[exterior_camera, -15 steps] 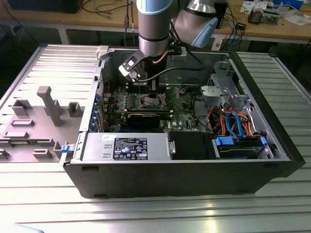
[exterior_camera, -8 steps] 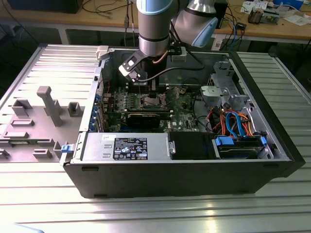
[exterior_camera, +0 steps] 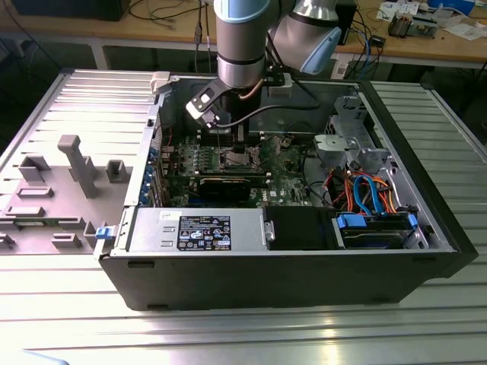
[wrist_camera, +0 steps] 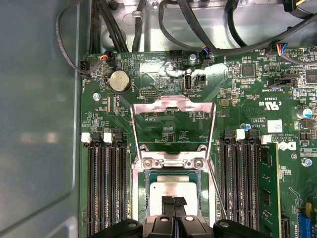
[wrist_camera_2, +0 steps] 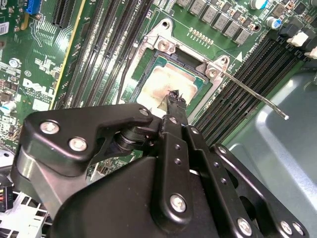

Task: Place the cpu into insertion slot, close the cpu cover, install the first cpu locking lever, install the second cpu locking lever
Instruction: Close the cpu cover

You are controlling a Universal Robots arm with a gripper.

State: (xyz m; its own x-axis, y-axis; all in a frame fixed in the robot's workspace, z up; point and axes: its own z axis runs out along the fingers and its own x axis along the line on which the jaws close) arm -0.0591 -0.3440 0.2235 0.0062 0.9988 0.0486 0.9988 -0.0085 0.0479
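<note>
The cpu lies seated in the insertion slot, its silvery top up with a pale smear across it. The hand hangs directly over it with its fingers together, the tips at the chip's top; I cannot tell whether they touch it. The cpu cover is open, folded back from its hinge edge. A thin locking lever juts free beside the slot. The slot sits mid-board on the green motherboard, between black memory slots, inside the open computer case on the ribbed worktop.

cpu in insertion slot, under claw
</note>
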